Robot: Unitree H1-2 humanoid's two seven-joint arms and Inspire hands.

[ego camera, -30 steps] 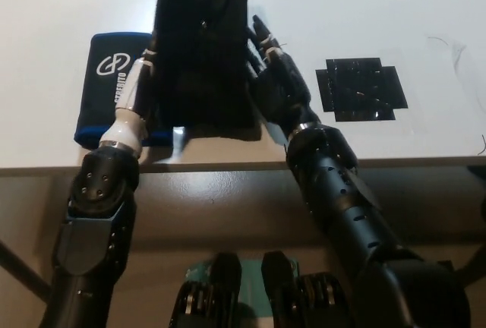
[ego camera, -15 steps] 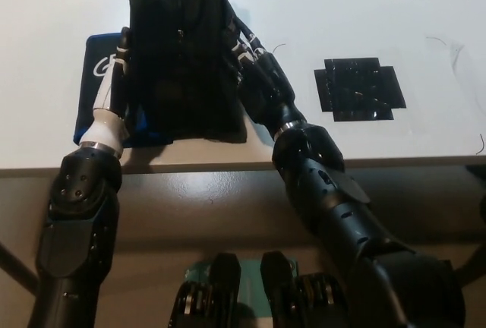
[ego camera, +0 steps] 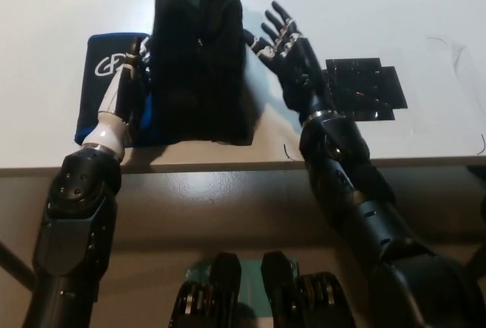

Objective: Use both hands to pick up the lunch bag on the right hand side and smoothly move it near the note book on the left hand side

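Observation:
The black lunch bag [ego camera: 199, 55] stands upright on the white table [ego camera: 380, 9], its left side overlapping the right part of the blue and black notebook [ego camera: 102, 77]. My white left hand [ego camera: 125, 85] lies stretched out flat along the bag's left side, over the notebook, holding nothing. My black right hand [ego camera: 281, 43] is open with its fingers spread, a small gap to the right of the bag and not touching it.
A black cross of tape [ego camera: 361, 89] marks the table to the right of my right hand. The table's front edge [ego camera: 243, 167] runs across the picture just below the bag and the notebook.
The right hand has come off the bag's right side and swung out to the right with fingers spread. The bag now stands a little further right than half a second ago.

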